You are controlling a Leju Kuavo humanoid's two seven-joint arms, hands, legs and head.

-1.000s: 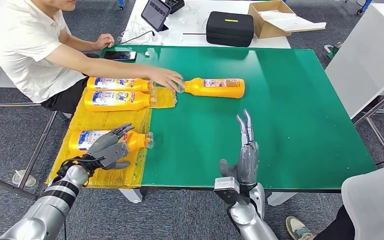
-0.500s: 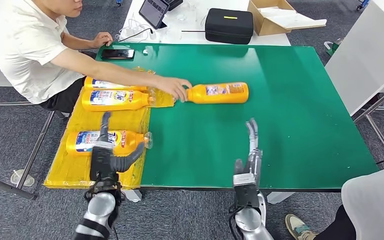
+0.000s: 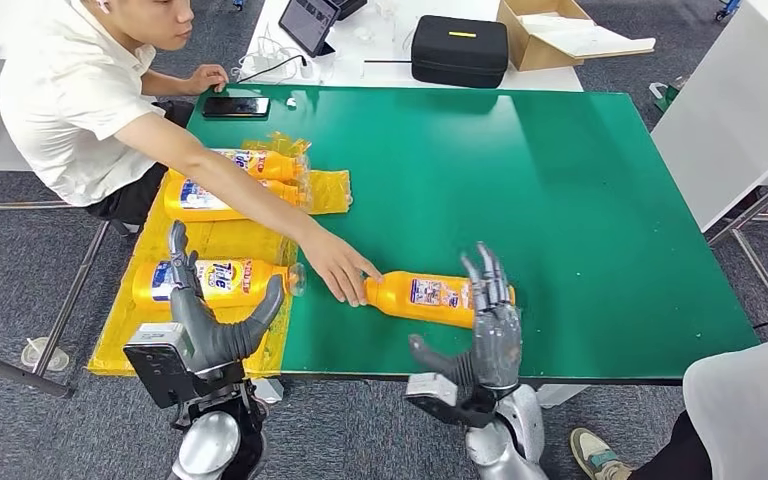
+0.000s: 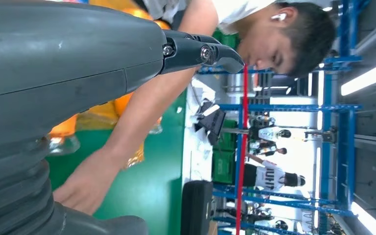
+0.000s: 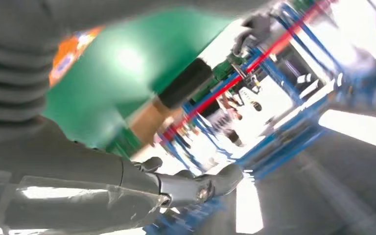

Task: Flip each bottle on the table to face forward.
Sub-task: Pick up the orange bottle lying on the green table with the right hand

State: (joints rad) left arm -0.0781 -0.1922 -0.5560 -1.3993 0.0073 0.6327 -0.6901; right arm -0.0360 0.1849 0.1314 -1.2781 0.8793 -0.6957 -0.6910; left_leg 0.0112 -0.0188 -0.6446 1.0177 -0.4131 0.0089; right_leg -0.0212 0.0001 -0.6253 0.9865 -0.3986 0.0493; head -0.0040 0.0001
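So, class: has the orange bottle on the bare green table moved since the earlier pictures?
Yes. The orange bottle came from mid-table toward the green table's near edge, by the right hand.

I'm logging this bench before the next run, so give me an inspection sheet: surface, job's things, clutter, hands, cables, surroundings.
Surface: green table, with a yellow sheet on its left part.
Job's things: one orange bottle lying on the green near the front edge, a person's hand at its neck; three more bottles lying on the yellow sheet.
Clutter: black phone at the far left.
Hands: left hand raised, holding nothing; right hand raised in front of the bottle, fingers apart.
Cables: white ones on the far table.
Surroundings: black case, cardboard box, tablet.
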